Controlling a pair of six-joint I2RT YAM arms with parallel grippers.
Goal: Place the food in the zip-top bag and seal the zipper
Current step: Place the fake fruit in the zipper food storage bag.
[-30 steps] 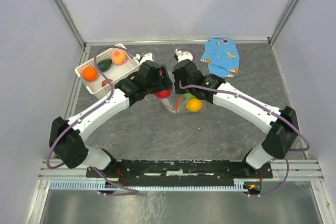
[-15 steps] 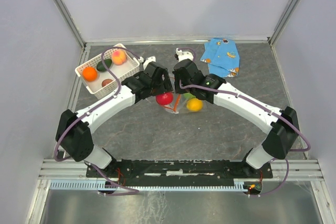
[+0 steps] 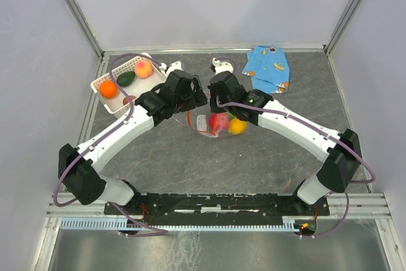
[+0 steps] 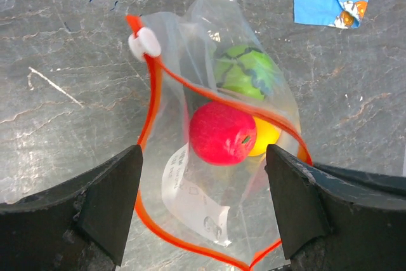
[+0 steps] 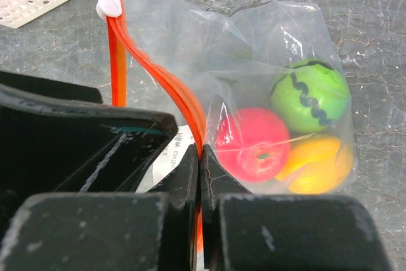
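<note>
The clear zip-top bag (image 3: 204,126) lies mid-table, its mouth gaping toward my left gripper (image 4: 203,201). That gripper hovers open just above the mouth with nothing between its fingers. Inside the bag (image 4: 190,201) sit a red fruit (image 4: 220,134), a striped green one (image 4: 246,71) and a yellow one (image 4: 266,136). The orange zipper (image 4: 147,125) carries a white slider (image 4: 144,42) at its far end. My right gripper (image 5: 200,157) is shut on one zipper strip (image 5: 158,68), beside the red fruit (image 5: 254,144). Orange (image 3: 108,89), dark green (image 3: 126,79) and peach (image 3: 144,68) fruits lie in the basket.
The white lattice basket (image 3: 101,80) stands at the back left, just beyond my left arm. A blue patterned cloth (image 3: 268,68) lies at the back right. Grey walls and metal posts enclose the table on three sides.
The red fruit has gone from under my left gripper into the bag, beside the yellow one. The left gripper has risen a little. The right gripper keeps its hold.
</note>
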